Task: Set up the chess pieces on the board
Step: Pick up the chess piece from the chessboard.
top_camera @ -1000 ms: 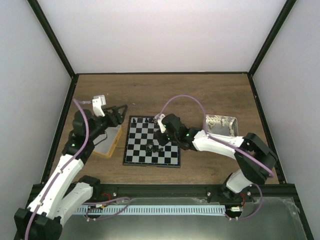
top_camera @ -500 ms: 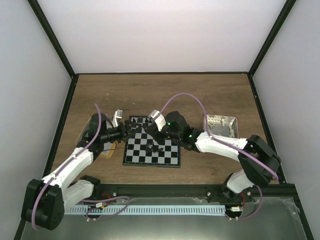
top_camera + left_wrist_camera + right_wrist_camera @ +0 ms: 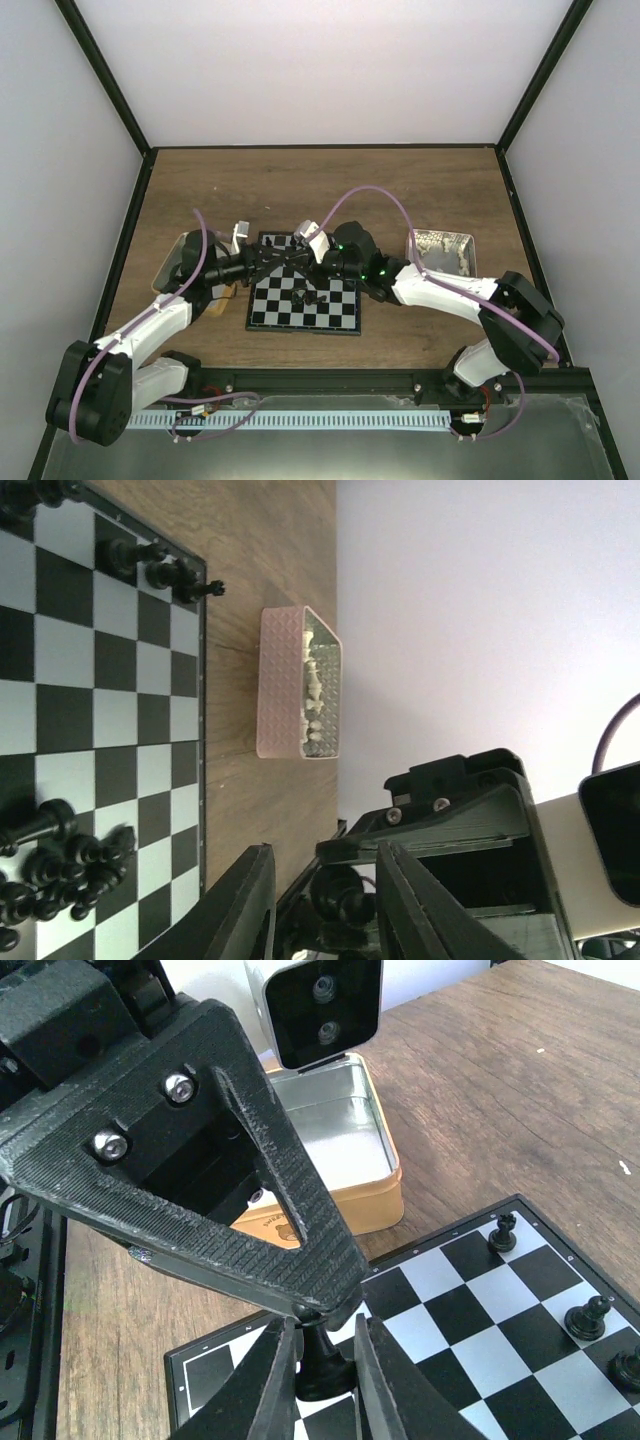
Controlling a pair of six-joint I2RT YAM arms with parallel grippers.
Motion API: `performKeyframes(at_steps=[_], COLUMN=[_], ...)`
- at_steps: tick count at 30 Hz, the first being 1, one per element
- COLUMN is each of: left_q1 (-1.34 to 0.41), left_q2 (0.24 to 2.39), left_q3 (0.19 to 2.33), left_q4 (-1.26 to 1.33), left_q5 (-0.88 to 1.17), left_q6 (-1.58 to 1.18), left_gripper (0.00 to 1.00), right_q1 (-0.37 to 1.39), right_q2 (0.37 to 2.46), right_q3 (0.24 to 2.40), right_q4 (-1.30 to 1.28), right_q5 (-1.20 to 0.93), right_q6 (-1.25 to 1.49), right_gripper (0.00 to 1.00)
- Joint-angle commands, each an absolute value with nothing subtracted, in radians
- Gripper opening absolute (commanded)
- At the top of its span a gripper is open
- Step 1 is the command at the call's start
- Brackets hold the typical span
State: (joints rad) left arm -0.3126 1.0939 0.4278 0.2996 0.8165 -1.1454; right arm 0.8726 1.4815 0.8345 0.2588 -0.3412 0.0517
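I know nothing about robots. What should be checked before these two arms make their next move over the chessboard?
1. Right gripper clamped on the black piece: ok.
2. Left gripper firmly closed on that same piece: cannot tell; its fingers flank it.
3. Board lying flat on the table: ok.
4. Edge-row pieces standing upright: ok.
5. Heap of pieces near mid-board sorted out: not ok; they are bunched together.

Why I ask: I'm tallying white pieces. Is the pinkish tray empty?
No, the pinkish tray holds a cluster of white pieces in the left wrist view.
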Motion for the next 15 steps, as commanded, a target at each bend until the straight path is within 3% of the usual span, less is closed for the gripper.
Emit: performKeyframes(at_steps=[1, 5, 15], left_q1=[-0.320, -0.323, -0.348], left_q2=[1.098, 1.100, 1.082], left_q3=[0.423, 0.421, 0.402], left_q4=[0.382, 0.395, 0.411], left_q5=[0.835, 0.841, 0.851], left_q6=[-1.186, -1.202, -1.231], left_gripper=[0.28, 0.19, 0.07], right_q1=[0.868, 0.868, 0.868], right_q2=[1.469, 1.482, 1.493], right_q3=[0.839, 0.844, 0.853], right_q4=[0.292, 0.291, 0.292], right_q5=[-0.362, -0.357, -0.330], right_q6=[0.040, 0.043, 0.070], right_gripper=[0.16, 0.15, 0.15])
